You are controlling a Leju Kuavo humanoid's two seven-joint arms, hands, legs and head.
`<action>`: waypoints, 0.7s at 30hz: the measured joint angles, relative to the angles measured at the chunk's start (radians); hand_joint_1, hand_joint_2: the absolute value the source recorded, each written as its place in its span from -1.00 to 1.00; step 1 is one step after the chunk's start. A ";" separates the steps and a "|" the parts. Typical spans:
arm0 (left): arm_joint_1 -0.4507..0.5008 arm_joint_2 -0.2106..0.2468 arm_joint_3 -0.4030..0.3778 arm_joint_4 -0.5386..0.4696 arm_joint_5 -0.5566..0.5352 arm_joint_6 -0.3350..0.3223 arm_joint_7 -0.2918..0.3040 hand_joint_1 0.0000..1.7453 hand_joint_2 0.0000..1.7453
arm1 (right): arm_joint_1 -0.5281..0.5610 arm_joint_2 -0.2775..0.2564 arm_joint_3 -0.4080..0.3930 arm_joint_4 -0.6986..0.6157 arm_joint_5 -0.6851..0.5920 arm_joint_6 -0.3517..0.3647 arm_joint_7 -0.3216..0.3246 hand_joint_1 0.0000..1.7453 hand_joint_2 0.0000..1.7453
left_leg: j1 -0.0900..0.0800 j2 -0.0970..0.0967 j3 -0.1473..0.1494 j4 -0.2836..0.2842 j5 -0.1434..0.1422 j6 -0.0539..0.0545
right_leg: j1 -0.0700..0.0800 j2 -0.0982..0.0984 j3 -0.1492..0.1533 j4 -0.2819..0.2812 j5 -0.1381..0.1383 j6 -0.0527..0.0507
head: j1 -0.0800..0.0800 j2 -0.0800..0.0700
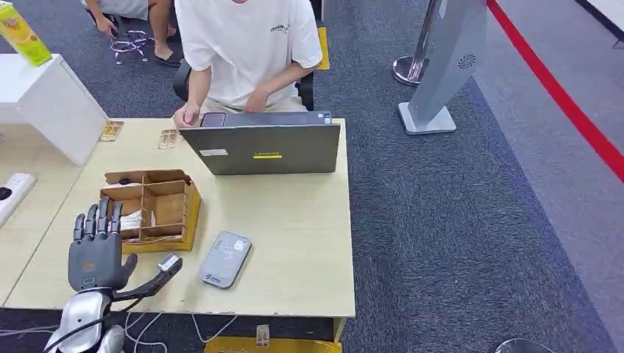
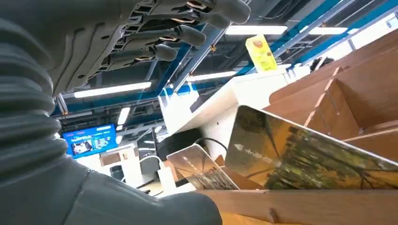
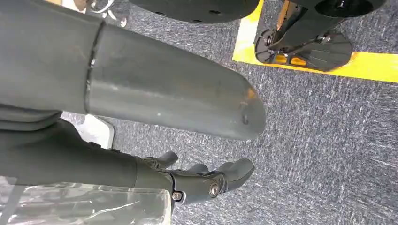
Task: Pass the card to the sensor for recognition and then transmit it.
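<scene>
Table (image 1: 294, 243) in view from the head camera, and the left hand (image 1: 96, 246) hovers at its near left corner, fingers straight and spread, holding nothing, just beside the wooden box (image 1: 158, 209). Cards (image 2: 305, 157) stand tilted inside that box, shiny and close in the left wrist view. The grey sensor (image 1: 225, 259) lies flat to the right of the box. The right hand (image 3: 206, 180) hangs over carpet, fingers curled loosely, empty. A person sits behind a laptop (image 1: 261, 147).
</scene>
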 joint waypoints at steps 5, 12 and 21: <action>-0.008 0.003 -0.024 0.014 0.000 0.021 0.012 -1.00 1.00 | 0.000 0.000 0.000 0.000 0.002 -0.003 0.006 -1.00 -1.00 | 0.000 0.000 0.000 0.000 0.000 0.000 | 0.000 0.000 0.000 0.000 0.000 0.000 | 0.000 0.000; -0.030 0.011 -0.087 0.041 0.000 0.036 0.039 -1.00 1.00 | -0.001 0.000 0.000 0.000 0.005 -0.003 0.006 -1.00 -1.00 | 0.000 0.000 0.000 0.000 0.000 0.000 | 0.000 0.000 0.000 0.000 0.000 0.000 | 0.000 0.000; -0.041 0.016 -0.119 0.064 0.000 0.041 0.043 -1.00 1.00 | -0.001 0.000 0.000 0.000 0.014 -0.005 0.006 -1.00 -1.00 | 0.000 0.000 0.000 0.000 0.000 0.000 | 0.000 0.000 0.000 0.000 0.000 0.000 | 0.000 0.000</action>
